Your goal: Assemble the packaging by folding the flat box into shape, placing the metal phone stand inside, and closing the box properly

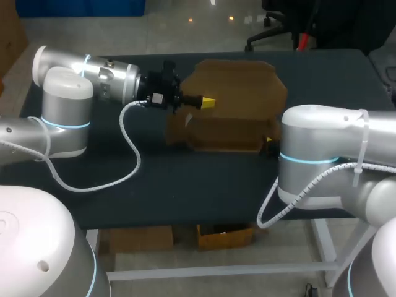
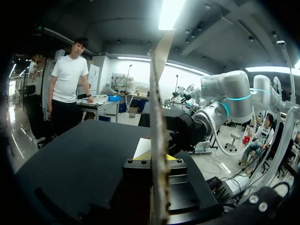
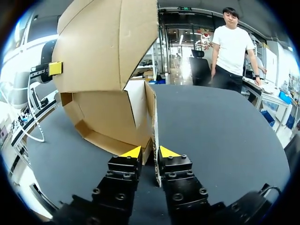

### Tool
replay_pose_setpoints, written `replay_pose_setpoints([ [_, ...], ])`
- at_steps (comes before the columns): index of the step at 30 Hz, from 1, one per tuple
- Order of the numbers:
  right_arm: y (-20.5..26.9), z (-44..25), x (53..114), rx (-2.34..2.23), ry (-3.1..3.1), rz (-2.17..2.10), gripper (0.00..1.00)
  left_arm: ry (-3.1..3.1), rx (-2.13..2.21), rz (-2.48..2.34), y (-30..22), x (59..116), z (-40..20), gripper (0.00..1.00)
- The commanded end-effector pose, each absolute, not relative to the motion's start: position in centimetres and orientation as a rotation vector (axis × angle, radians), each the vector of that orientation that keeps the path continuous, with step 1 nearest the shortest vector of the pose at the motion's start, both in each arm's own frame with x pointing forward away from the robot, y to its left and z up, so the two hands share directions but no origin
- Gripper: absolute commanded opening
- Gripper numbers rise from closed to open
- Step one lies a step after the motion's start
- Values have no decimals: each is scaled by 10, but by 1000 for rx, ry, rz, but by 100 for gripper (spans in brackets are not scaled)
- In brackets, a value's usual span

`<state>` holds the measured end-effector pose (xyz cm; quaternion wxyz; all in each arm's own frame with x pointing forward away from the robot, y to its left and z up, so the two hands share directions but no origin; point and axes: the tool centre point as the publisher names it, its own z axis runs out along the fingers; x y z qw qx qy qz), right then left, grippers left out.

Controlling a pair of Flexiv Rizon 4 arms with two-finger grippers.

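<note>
Closest to the head camera is the right arm [image 1: 315, 154], and it hides most of the right gripper [image 3: 150, 152] from above. In its own wrist view that gripper has a thin side wall of the box [image 1: 229, 117] between its part-open fingers, down at the box's near corner. The card is by the right fingertip, with a gap between it and the left one. The box sits on the table [image 1: 154, 179], half folded, with its base down and its big flap standing up over it. The left gripper [image 1: 207, 102] is up high at the left side of the box and pinches the edge of that big flap. In its own wrist view the card runs straight up between its fingers. No phone stand shows near the box. I think the box is light and thin. It will bend easily and could crease or tear if it is squeezed or pulled too hard. Card is a bit rough, so it should not slip much. Good spots to hold are the flat edges of a flap, close to a fold line, so the flap turns on its crease. Once there are two grips on one box, both arms need to move together, or the box may twist.
</note>
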<state>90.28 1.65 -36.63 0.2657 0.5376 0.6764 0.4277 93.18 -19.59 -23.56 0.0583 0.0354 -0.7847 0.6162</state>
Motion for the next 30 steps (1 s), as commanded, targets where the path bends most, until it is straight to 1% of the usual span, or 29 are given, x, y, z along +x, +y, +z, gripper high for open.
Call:
replay_pose_setpoints([
  [1,23,-371,898,1485,1730,1084,15,-2378,106,1863,-196,932,-238,0],
  [4,25,-370,897,1497,1721,1075,12,-2378,106,1863,-196,932,-238,0],
  [7,28,-369,896,1517,1700,1076,14,-2378,106,1863,-196,932,-238,0],
  [12,32,-370,893,1549,1675,1078,21,-2378,106,1863,-196,932,-238,0],
  [16,33,-371,891,1570,1644,1088,21,-2378,106,1863,-196,932,-238,0],
  [18,33,-370,890,1585,1621,1096,22,-2378,106,1863,-196,932,-238,0],
  [30,39,-366,891,1606,1570,1136,22,-2378,106,1863,-196,932,-238,0],
])
